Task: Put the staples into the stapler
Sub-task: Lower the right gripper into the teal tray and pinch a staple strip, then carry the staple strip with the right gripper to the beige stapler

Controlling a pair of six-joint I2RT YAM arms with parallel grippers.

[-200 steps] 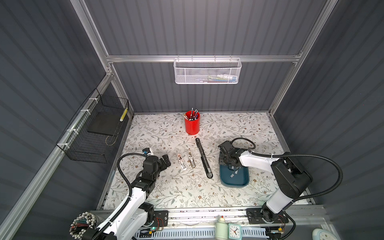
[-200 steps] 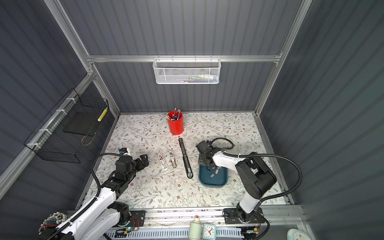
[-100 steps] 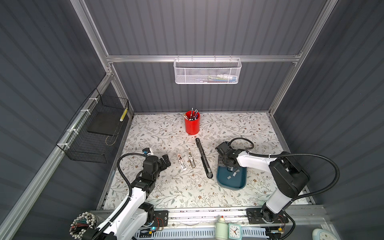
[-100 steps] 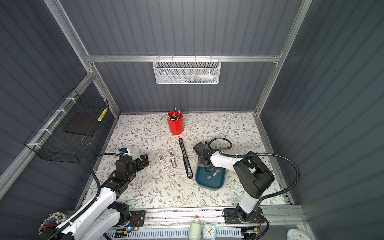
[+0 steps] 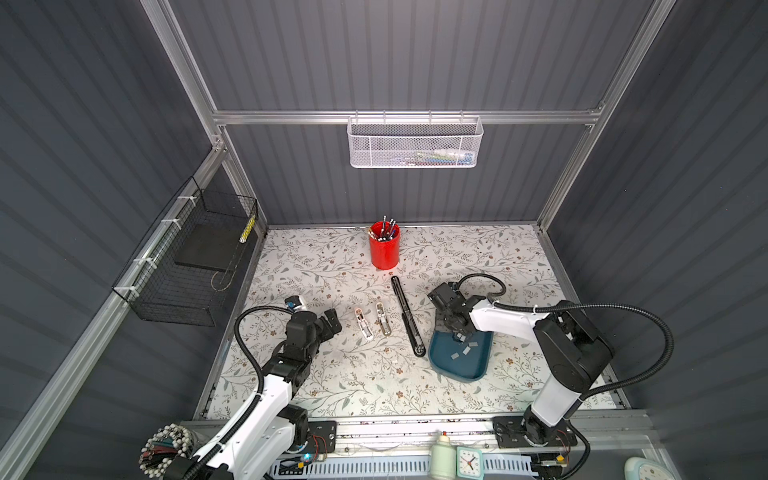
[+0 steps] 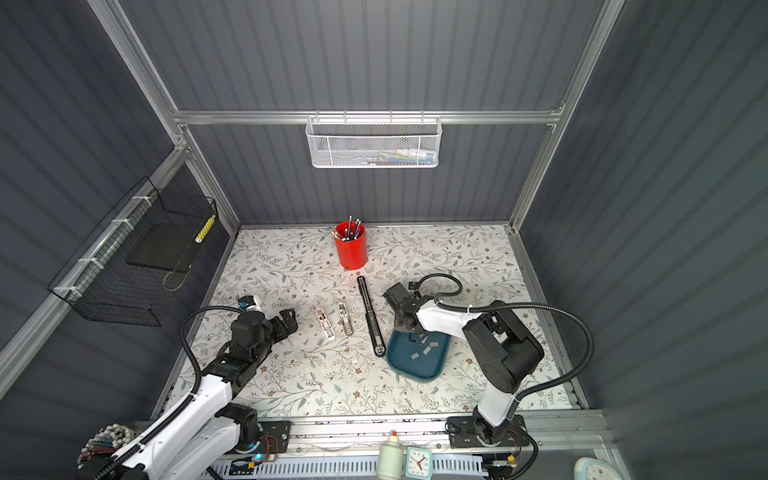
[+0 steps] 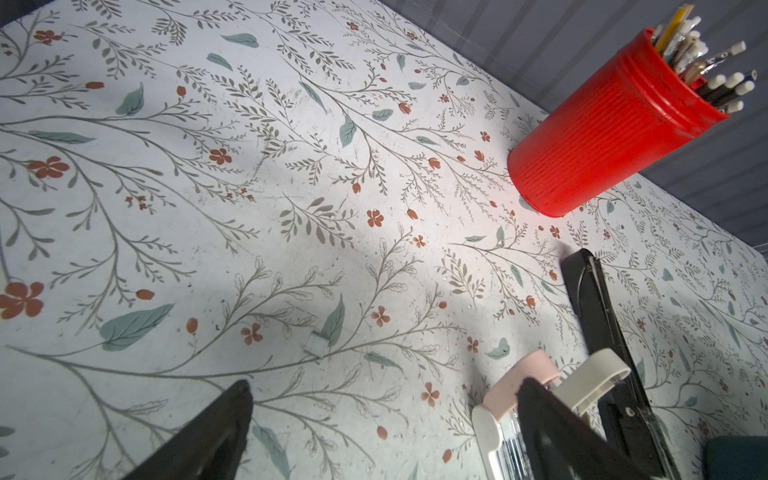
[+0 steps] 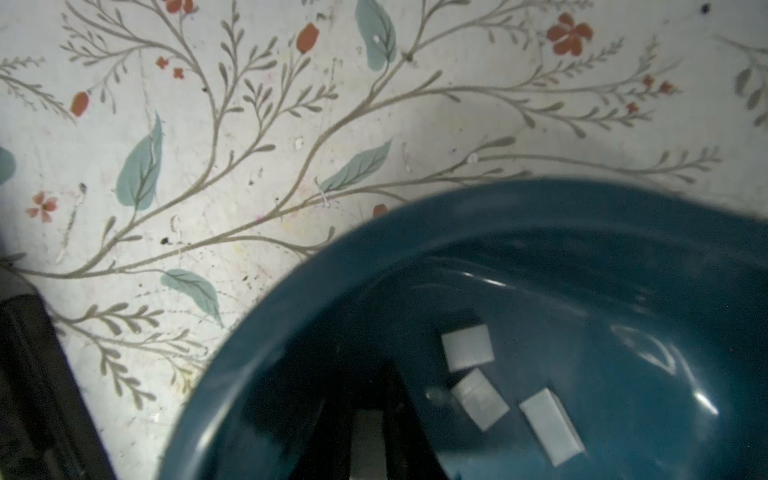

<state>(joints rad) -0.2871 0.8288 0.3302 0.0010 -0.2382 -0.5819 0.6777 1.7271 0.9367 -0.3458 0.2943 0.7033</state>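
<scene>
Evidently early: staples (image 8: 467,347) lie in the tray (image 8: 291,316) just beside the right end effector (image 8: 361,415), whose narrowed jaws may pinch one, I cannot tell; the left end effector (image 5: 332,324) gapes, empty. The stapler (image 5: 409,318) awaits loading.

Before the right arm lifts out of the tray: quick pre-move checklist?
1. right gripper inside tray: ok.
2. strip between its fingers, seen in the right wrist view: ok.
3. grip closed firmly on that strip: cannot tell.
4. spare strips in tray: ok.
5. left gripper open and empty: ok.
6. straight path from tray to small staplers: not ok, black stapler lies between.
</scene>
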